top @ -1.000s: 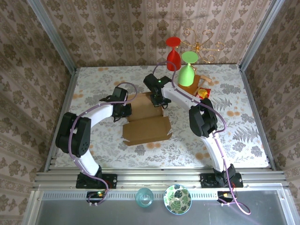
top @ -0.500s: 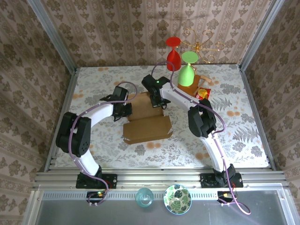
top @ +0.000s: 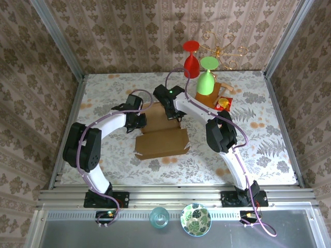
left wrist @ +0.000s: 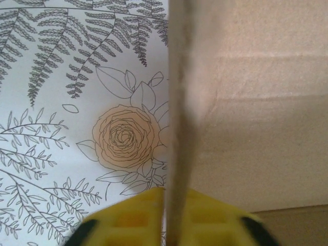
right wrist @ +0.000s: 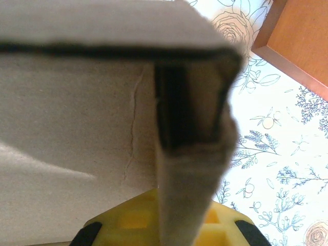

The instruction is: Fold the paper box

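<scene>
On the table [top: 269, 150] lies one paper box [top: 161, 143], partly folded.

A staged robot test booth: wallpapered panels [top: 129, 31] in aluminium framing [top: 58, 39]

Matt cardboard paper box [top: 163, 142] (fibrous edges)

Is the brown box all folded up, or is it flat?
Partly folded. The paper box has its near panel lying flat, but a side flap stands on edge, and the right wrist view shows another doubled over.
</scene>
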Robot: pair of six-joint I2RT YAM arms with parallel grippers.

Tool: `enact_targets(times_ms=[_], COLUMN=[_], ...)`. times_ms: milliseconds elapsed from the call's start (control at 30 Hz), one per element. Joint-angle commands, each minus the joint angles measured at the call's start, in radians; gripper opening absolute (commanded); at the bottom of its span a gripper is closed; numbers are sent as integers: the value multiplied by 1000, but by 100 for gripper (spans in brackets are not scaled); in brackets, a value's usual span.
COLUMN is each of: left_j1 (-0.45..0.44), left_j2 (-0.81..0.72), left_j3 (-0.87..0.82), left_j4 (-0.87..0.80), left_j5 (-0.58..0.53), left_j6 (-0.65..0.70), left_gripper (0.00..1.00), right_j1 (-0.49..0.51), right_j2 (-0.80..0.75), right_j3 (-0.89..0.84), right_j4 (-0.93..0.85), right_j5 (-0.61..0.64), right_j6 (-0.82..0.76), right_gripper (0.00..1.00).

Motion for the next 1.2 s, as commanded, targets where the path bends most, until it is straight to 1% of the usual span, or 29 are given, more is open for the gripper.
enact_targets(times_ms=[0,100,200,267,300,400,467,533,600,667,767,833,900,1033,1167], left_j1=[1,1,13,30,42,68,93,129,148,155,155,155,155,141,121], left_j2=[-46,-91,-139,-178,-209,-307,-338,-325,-315,-327,-386,-435,-475,-529,-525], left_j3=[68,100,114,117,113,97,131,209,280,308,286,249,207,104,54], left_j4=[-43,-41,-27,-16,1,24,-54,-201,-343,-452,-566,-606,-628,-583,-515], left_j5=[-32,-33,-26,-19,-18,-61,-110,-104,-106,-113,-127,-107,-64,20,44], left_j6=[1,-18,-53,-88,-104,-133,-199,-246,-297,-355,-440,-479,-523,-606,-648], left_gripper=[39,48,49,47,44,40,37,36,36,36,39,44,46,49,52], right_j1=[-9,-16,-24,-28,-30,-43,-49,-58,-67,-70,-74,-77,-78,-78,-78], right_j2=[7,-2,-8,-15,-19,-35,-49,-66,-83,-106,-130,-134,-127,-110,-107], right_j3=[20,21,17,15,15,9,1,-16,-40,-68,-103,-121,-131,-144,-170], right_j4=[-65,-64,-63,-61,-60,-53,-45,-30,-8,30,80,116,142,173,198], right_j5=[13,-19,-47,-64,-74,-111,-129,-149,-175,-192,-212,-239,-269,-310,-330], right_j6=[30,52,72,88,102,155,199,263,328,399,515,580,625,680,705], right_gripper=[0,0,0,0,0,0,0,0,0,0,0,0,0,0,0])
